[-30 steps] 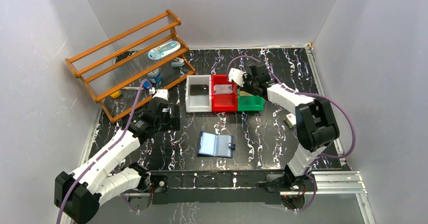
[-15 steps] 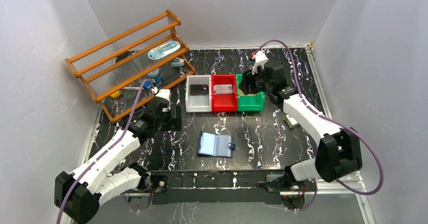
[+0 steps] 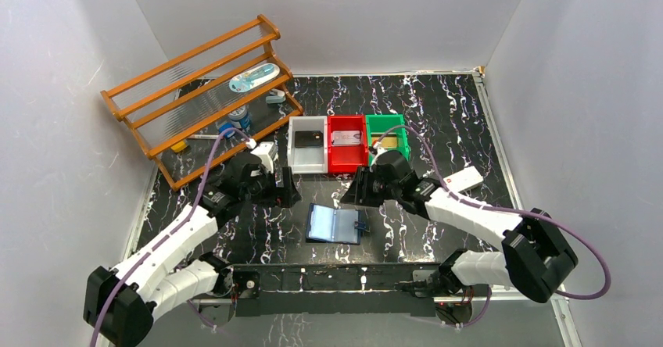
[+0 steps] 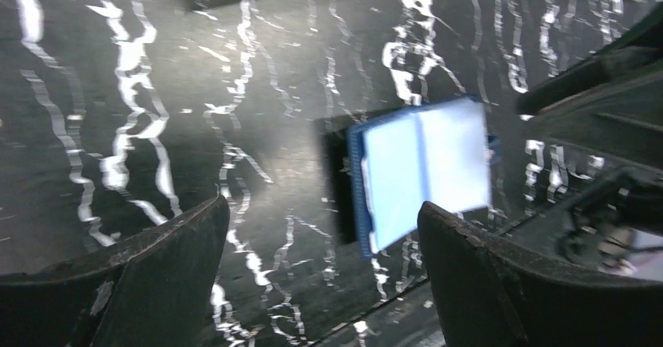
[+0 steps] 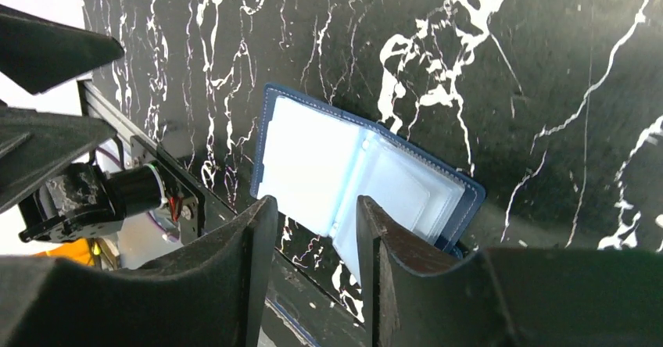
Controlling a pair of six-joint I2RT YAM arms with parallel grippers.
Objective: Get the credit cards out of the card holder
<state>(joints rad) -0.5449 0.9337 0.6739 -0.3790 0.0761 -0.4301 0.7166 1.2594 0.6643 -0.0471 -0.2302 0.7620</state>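
Observation:
The card holder (image 3: 336, 223) lies open on the table, light blue inside up; no card shows in its pockets. It also shows in the left wrist view (image 4: 422, 171) and the right wrist view (image 5: 344, 167). A black card (image 3: 310, 137) lies in the white bin, a silvery-grey card (image 3: 346, 137) in the red bin, a gold card (image 3: 388, 137) in the green bin. My left gripper (image 3: 286, 188) is wide open and empty, left of the holder. My right gripper (image 3: 351, 191) hovers just behind the holder, its jaws a little apart and empty.
The white bin (image 3: 294, 145), red bin (image 3: 335, 159) and green bin (image 3: 370, 122) stand in a row behind the holder. A wooden rack (image 3: 156, 89) with small items fills the back left. A white block with a red mark (image 3: 463, 180) lies at the right.
My right arm has swung from over the green bin forward and left, down to the holder. My left gripper has moved right, toward the holder.

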